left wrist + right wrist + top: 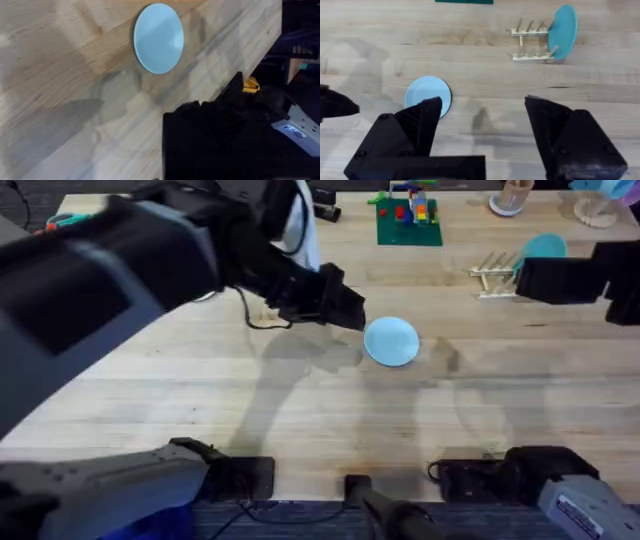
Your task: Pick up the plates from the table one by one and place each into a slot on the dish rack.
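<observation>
while the left end effector (345, 308) is hovering just left of the light blue plate (391, 341) lying flat mid-tabletop (300, 410), its fingers are closed. the right end effector (482, 127) is hanging spread apart; a teal plate (543, 250) is already leaning in the dish rack (495, 275), upper right.

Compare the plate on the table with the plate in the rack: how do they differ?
The light blue plate lies flat on the table; the teal plate stands on edge in the dish rack, at one end. The flat plate is paler, the racked one a deeper blue-green. The flat plate lies beside the left gripper. Both are round and plain.
</observation>
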